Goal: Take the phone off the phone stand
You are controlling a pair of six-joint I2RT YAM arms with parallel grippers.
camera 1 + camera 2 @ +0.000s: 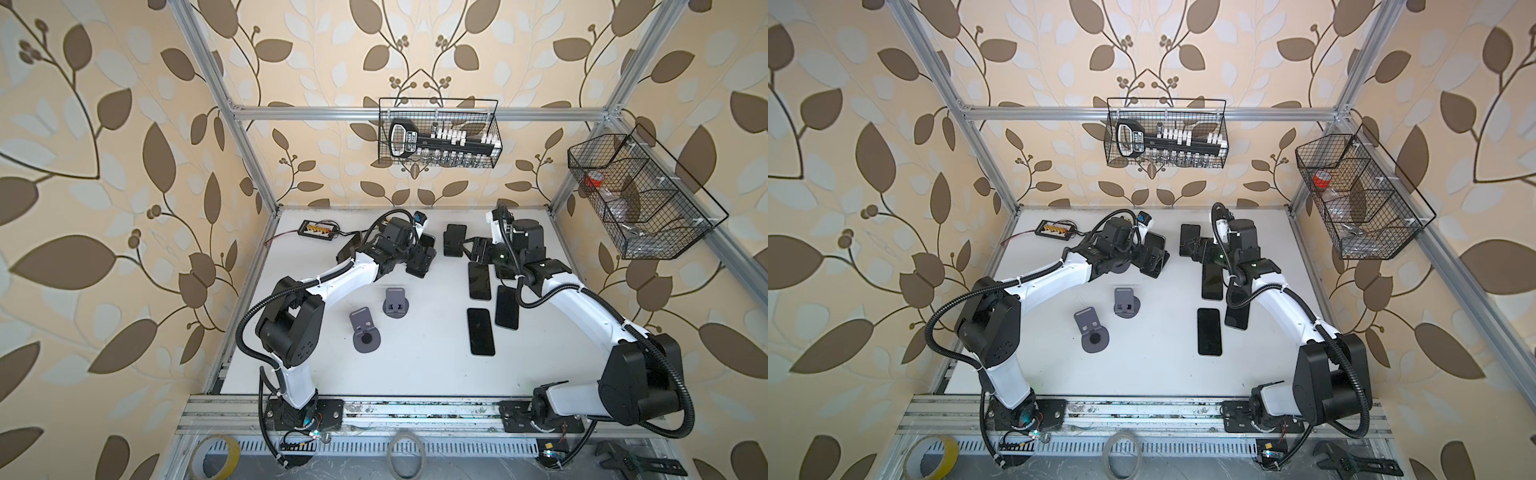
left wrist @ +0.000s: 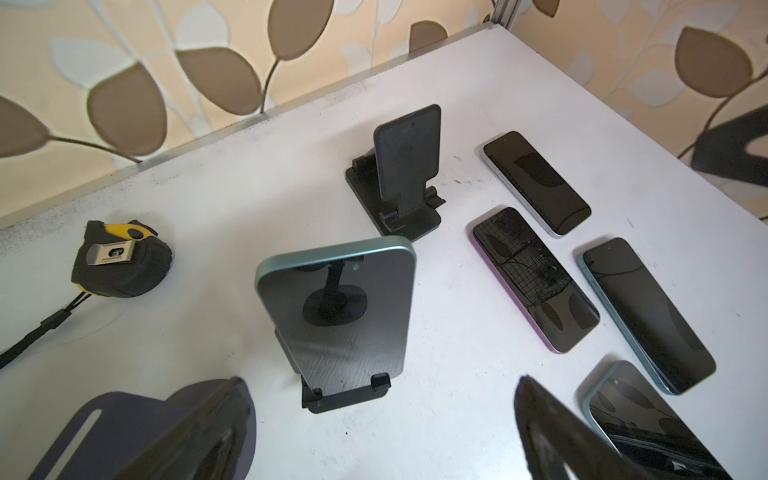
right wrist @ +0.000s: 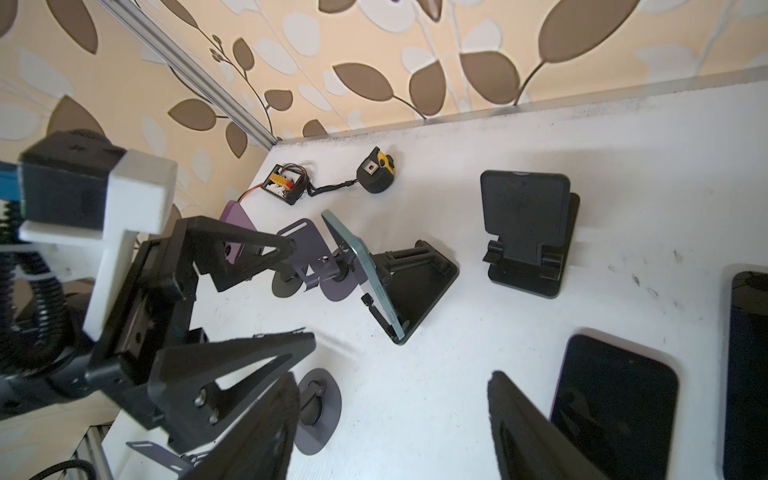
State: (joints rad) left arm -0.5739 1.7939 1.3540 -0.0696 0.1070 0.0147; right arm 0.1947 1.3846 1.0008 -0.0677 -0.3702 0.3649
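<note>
1. Left wrist view: teal phone (image 2: 336, 316) leans on black phone stand (image 2: 345, 399), far centre of the table (image 2: 457, 415).
2. Left gripper (image 2: 380, 381) spread wide, empty, facing it.
3. Right gripper (image 3: 392, 376) parted, empty, nearby.

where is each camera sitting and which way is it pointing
Both top views: high above the arm bases, looking down on the white table; left arm and right arm show whole.
Left wrist: on the left arm, facing the teal phone on its black stand; open left gripper in the foreground.
Right wrist: on the right arm, seeing that phone side-on; open right gripper in front, left gripper beyond.
Both wrist views share the phone and tape measure.
</note>
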